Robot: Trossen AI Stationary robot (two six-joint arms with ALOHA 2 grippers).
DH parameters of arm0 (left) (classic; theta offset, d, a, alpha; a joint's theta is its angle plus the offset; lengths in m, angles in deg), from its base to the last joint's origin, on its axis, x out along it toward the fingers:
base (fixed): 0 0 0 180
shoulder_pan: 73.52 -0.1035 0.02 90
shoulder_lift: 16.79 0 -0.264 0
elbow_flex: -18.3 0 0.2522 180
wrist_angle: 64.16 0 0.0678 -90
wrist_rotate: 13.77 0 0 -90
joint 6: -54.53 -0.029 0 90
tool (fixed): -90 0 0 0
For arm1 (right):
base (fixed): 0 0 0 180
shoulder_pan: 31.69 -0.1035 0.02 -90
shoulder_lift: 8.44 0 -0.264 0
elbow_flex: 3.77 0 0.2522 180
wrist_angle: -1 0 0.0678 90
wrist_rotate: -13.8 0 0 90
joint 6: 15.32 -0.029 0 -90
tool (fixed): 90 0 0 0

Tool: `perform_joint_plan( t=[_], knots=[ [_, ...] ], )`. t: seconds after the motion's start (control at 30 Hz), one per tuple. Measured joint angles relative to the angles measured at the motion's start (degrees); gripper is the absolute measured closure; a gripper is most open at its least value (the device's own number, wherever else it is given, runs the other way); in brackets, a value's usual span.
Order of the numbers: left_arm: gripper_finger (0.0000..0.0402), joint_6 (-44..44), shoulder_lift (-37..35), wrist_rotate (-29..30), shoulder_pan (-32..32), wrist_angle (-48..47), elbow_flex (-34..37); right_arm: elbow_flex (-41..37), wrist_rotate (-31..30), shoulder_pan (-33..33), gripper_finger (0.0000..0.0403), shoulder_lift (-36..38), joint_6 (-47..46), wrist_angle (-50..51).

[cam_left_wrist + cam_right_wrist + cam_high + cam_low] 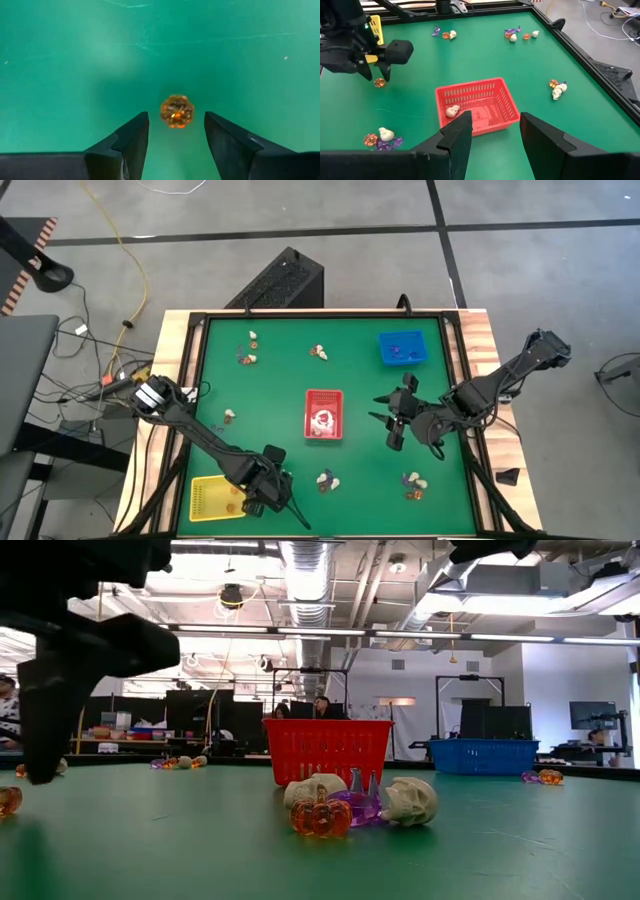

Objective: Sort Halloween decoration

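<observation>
Halloween decoration (176, 111): 1 orange pumpkin on the table below left gripper's (176, 137) part-open jaws; right gripper's (496, 131) jaws part open, empty.

No readable text, label, brand, number or sign found in any view. Red tray (323, 415), blue tray (402, 348), yellow tray (212, 498): plain mesh, no lettering seen. Trinkets (355, 806): no markings made out. Green table mat (280, 380): unmarked. Background room in low view: screens and shelves too small and blurred for any writing to be read.
</observation>
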Motion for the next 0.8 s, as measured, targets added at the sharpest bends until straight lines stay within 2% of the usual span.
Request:
perform_joint_plan(
  t=[0.63,0.8],
  knots=[
    [0.0220,-0.60,1.62,-2.51,-0.21,4.15,1.62,0.00,0.11,0.00,0.0207,0.02,0.02,-0.06],
    [0.0236,-1.09,1.71,-2.28,-0.21,3.94,1.44,0.00,0.11,0.00,0.0207,0.02,0.02,-0.07]
  ],
)
